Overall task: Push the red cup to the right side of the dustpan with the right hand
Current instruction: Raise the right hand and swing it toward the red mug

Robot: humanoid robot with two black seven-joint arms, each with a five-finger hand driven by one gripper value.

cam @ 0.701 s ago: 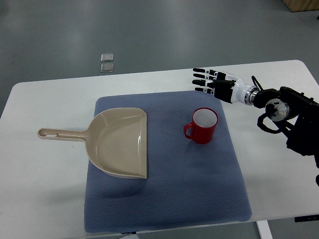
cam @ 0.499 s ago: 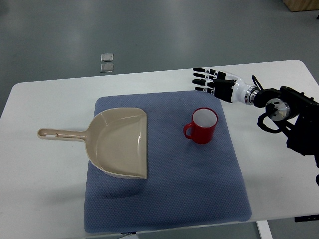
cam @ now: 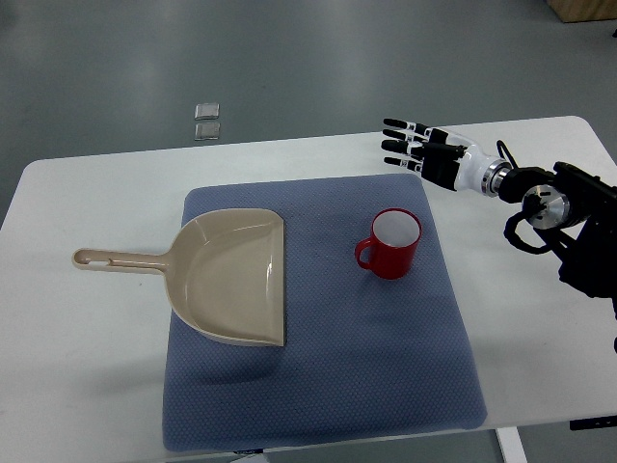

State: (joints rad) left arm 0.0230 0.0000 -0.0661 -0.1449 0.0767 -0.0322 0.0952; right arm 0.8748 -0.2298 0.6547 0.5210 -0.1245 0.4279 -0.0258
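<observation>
Grey floor fills the upper part of the frame, with two small square tiles [cam: 207, 121] lying on it at upper left. Below it, a white desk [cam: 87, 357] spans the picture and carries a blue mat [cam: 318, 386] at centre.

On the left half of the mat lies a beige dustpan [cam: 231, 276], its open straight edge facing right and its handle running left off the mat onto the bare desk.

Red cup [cam: 390, 244]: upright on the mat, right of the dustpan and apart from it, with a strip of mat showing between the two. Inside of the cup is white; its handle points toward the lower left.

Right hand [cam: 424, 152]: enters from the right edge on a black arm [cam: 564, 207] with a white wrist section. It sits in the upper right of the frame, above the far right corner of the mat, beyond the cup and clear of it. Fingers [cam: 400, 135] are extended and spread, pointing left; released, grasping nothing. Whether the hand touches the desk or hangs above it cannot be told from this view.

Left arm: out of the picture.
</observation>
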